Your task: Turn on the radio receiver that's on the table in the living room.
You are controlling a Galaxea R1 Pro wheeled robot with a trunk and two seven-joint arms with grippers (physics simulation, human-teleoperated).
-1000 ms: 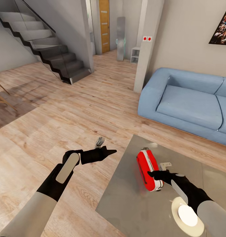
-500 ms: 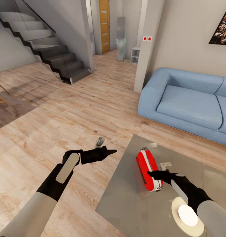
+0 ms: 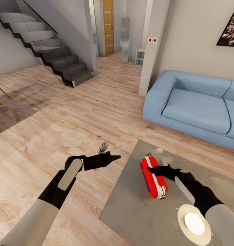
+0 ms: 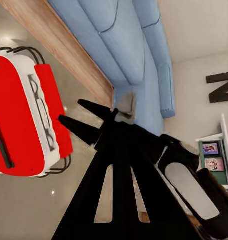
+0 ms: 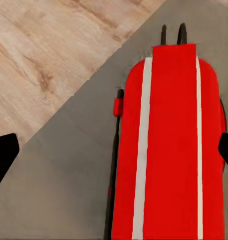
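Living room: light plank floor point(image 3: 62, 112), pale-blue sofa point(image 3: 195, 106) against the beige wall, stairs point(image 3: 45, 44) at the far end, and the low glossy table point(image 3: 130, 208) right in front of the robot. The radio point(image 3: 154, 177) (red w/ white stripes, lying flat) sits on the table's far-left part, close to the edge toward the floor.

Step in hand, as I read it: right gripper point(image 3: 154, 169) closing in on the radio to hit its switch. Jaws are spread wide; in the right wrist view the radio point(image 5: 168, 145) lies directly ahead, between the two dark fingertips point(image 5: 4, 155), nothing grasped. A small red tab on the black side rail point(image 5: 117, 106) sits toward one jaw; could be the switch, can't tell for sure.

Left gripper point(image 3: 112, 158) hangs off the table's edge over the floor, jaws shut and empty; from its wrist cam the radio point(image 4: 24, 115) is off to the left of the tips, table between them.

Next move prob. needs one fingertip lined up on the control and a light press, since a flat radio on a slick top could slide instead.

Other stuff: a white plate point(image 3: 193, 223) on the table behind the right wrist, well clear of the jaws. Nothing blocks the approach.
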